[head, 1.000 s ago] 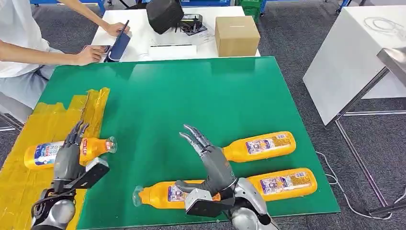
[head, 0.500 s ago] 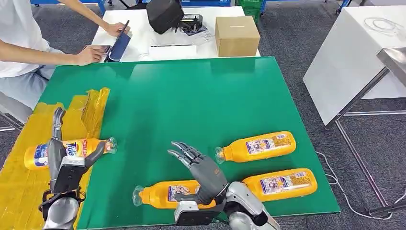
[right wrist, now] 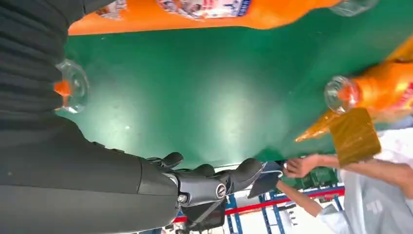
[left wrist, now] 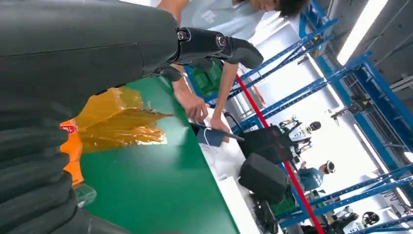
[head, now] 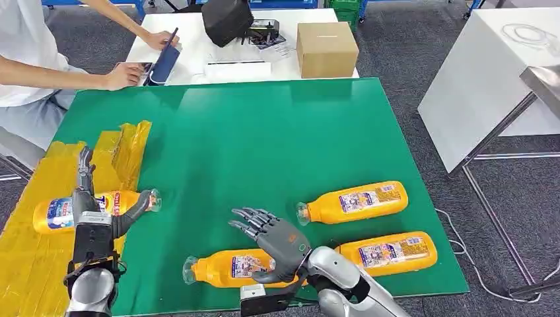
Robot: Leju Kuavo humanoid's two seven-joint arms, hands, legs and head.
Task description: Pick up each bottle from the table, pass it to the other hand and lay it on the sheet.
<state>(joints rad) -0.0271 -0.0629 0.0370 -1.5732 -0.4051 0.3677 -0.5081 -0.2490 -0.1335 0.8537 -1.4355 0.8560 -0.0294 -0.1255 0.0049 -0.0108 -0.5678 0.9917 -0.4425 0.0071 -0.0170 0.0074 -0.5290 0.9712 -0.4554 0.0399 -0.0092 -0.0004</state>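
1. Nearest: right hand (head: 276, 239) hovers over the near bottle (head: 231, 267), which lies on its side on the green surface (head: 264, 139), cap toward the yellow sheet (head: 39, 244). Fingers spread and holding nothing; contact with the bottle probably none, but the head view is poor here.
2. Two more bottles lie on the surface on the side of the near bottle away from the sheet: the right bottle (head: 389, 253) just beside it, the far bottle (head: 356, 201) a little beyond.
3. Left hand (head: 92, 221) is over the delivered bottle (head: 79, 208), which lies on the sheet. Fingers apart, thumb out toward the cap; no grip.
4. Handling, as a judgement: full plastic bottles, fairly heavy, smooth and liable to roll; best wrapped around the labelled mid-body, not the neck.
5. Right wrist view gives the clear cap (right wrist: 73, 87) close by the hand, also visible in the head view; left wrist view catches crumpled sheet edge (left wrist: 117, 122).
6. Beyond the surface: a person's hand (head: 125, 76) and a cardboard box (head: 327, 49).
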